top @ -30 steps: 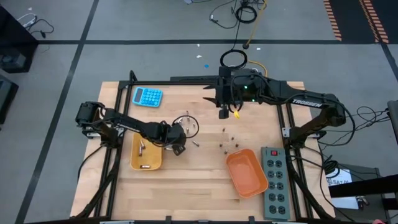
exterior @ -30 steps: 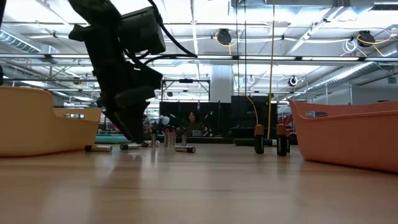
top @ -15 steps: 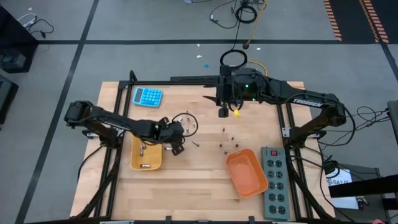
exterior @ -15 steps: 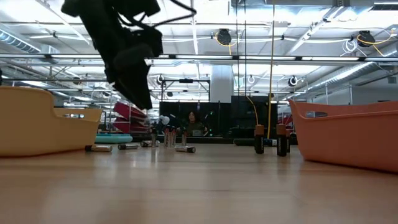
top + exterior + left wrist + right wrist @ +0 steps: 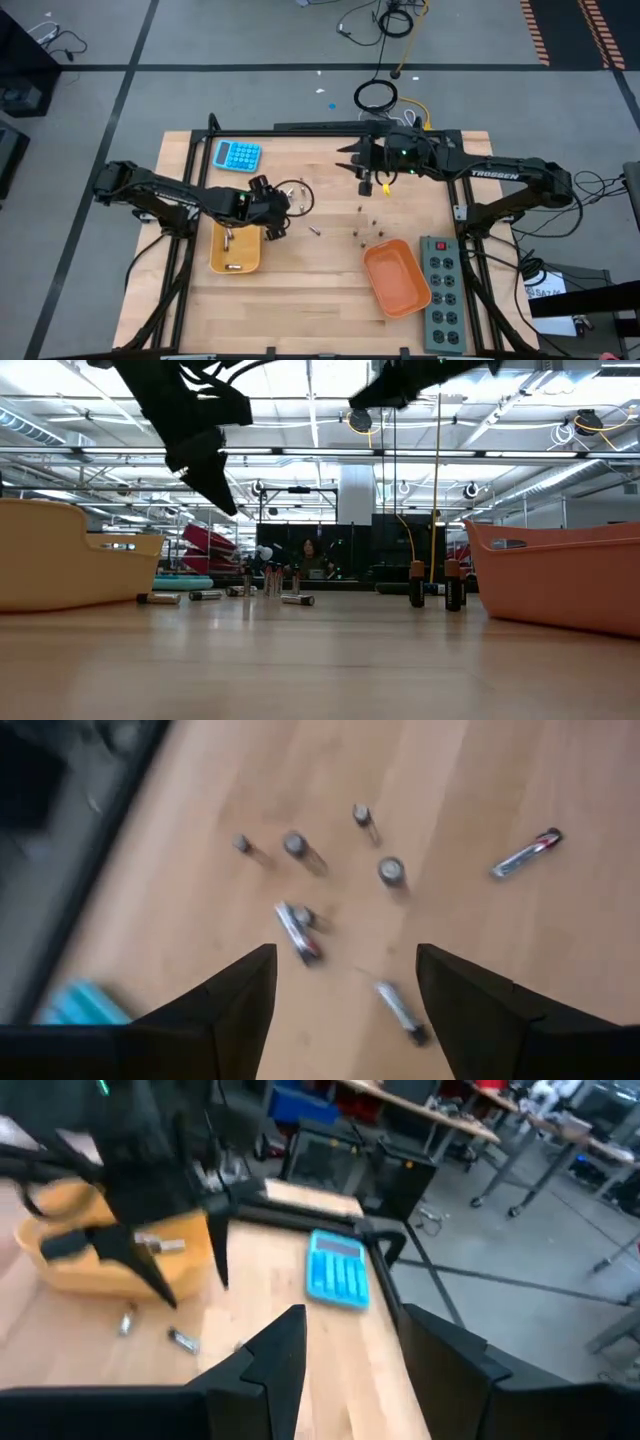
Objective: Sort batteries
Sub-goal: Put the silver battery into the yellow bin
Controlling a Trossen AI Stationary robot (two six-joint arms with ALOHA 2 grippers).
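Right now I have the left gripper (image 5: 272, 205) hanging above the wood table (image 5: 300, 300) just off the far corner of the yellow tray (image 5: 235, 247), the corner nearer the table's middle. Its jaws are spread with nothing between them, and through its wrist camera I look down past the two dark fingers (image 5: 235, 1005) at loose batteries (image 5: 300, 932) scattered on the wood, some standing on end, some lying flat. From the low camera the same gripper (image 5: 205, 465) hangs clear of the tabletop, above the batteries lying beside the yellow tray (image 5: 60, 555). Three batteries already lie inside the yellow tray. A second small cluster of batteries (image 5: 362, 228) sits farther from the yellow tray, just beside the far end of the orange tray (image 5: 397, 277). The right gripper (image 5: 366, 185) is held high beyond that cluster, well apart from the yellow tray, its jaws parted and empty; its wrist camera looks back across the table toward the yellow tray (image 5: 95, 1245) and the blue calculator (image 5: 338, 1270). A grey power strip (image 5: 443, 295) lies beyond the orange tray, on the side away from the yellow tray.
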